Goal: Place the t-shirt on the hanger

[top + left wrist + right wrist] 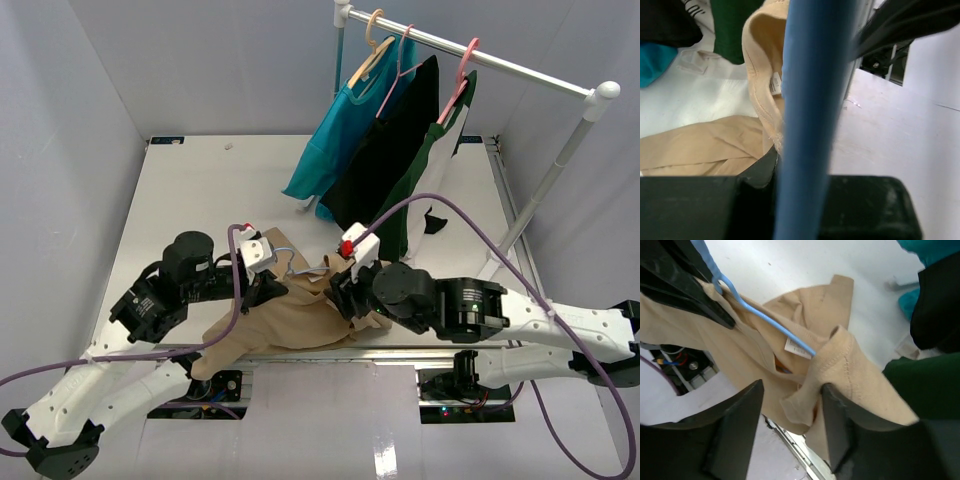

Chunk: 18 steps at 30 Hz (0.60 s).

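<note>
The tan t-shirt [290, 322] lies bunched at the table's near edge between my two arms. The light-blue hanger [303, 268] has its hook sticking up out of the shirt's neck. In the left wrist view the hanger's blue bar [812, 115] runs in front of my left gripper [802, 182], which is shut on the shirt's collar [757, 75] just behind. My right gripper [792, 425] stands open. A fold of the collar [840, 360] drapes over its right finger [840, 430] and hangs in the gap. The hanger [767, 320] passes into the neck opening beside the label.
A clothes rack [520, 70] stands at the back right, carrying a teal shirt [335, 140], a black shirt [395, 150] and a dark green shirt [422, 190] on wooden and pink hangers. The tan shirt hangs partly over the table's front edge [400, 350].
</note>
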Motion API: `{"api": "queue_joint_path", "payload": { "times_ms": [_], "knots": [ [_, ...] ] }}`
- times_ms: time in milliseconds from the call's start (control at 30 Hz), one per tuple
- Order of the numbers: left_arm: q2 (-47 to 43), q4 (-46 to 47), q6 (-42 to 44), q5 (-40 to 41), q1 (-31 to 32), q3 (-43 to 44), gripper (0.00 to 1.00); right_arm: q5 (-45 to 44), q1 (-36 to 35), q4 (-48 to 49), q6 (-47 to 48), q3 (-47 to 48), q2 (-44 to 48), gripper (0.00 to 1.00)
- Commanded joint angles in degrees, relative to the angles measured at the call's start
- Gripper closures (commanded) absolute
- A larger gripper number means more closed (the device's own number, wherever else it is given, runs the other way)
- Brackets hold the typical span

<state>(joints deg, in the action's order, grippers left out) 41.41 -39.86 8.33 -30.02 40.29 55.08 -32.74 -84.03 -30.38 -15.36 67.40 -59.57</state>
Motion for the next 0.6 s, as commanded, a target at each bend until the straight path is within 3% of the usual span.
{"api": "queue_joint_path", "payload": {
  "times_ms": [0,167,367,567],
  "knots": [
    [-0.65,2.25,1.52,-5.68,-0.18,-0.06,1.0,5.15,-0.13,4.64,4.05,-0.53,6.51,0.4],
    [0.1,2.83,1.34,-9.26,-0.19,-0.12,1.0,9.82,-0.08,6.73,10.22,0.77,8.68,0.31],
    [1.45,3.53,0.68,-13.55,-0.13,1.0,1.0,17.42,-0.08,11.11,21.06,4.35,5.44,0.31],
    [1.92,5.77,-0.17,-18.35,-0.13,1.04,1.0,21.52,-0.14,12.89,23.21,7.92,-1.3,0.31]
  ]
}}
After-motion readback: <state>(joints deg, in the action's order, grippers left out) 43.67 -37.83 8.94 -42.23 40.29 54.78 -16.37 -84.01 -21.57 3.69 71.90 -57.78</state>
